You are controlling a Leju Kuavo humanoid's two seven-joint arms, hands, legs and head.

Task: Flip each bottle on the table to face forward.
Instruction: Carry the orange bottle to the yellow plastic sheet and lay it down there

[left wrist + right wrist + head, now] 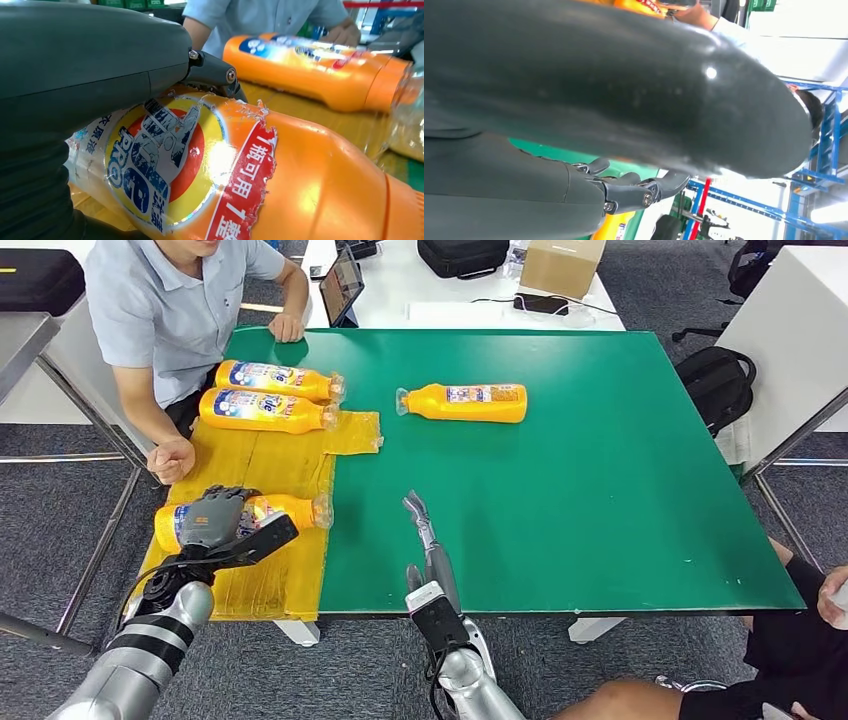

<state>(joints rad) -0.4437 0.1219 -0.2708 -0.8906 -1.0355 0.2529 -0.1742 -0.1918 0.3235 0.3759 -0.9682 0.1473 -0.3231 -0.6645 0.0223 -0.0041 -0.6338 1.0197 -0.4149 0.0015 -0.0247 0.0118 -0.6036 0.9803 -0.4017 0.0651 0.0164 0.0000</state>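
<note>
Nearest bottle [285,510]: orange, lying on its side on the yellow mat [265,465] at the table's near left corner, clear cap end toward the green table [600,490]. My left hand [212,517] lies over its label end, fingers curled round the body, gripping it. In the left wrist view this bottle's torn label [165,160] faces the camera, printed in blue, yellow and red; I cannot tell what, if anything, is inside any bottle.

Two more bottles lie side by side farther back on the mat, upper [278,379] and lower [266,410], labels up. A fourth bottle [465,402] lies alone on the green surface, well apart.

My right hand [425,540] hovers edge-on over the near table edge, fingers extended, holding nothing.

A seated person [175,310] rests a fist [172,459] beside the mat.
</note>
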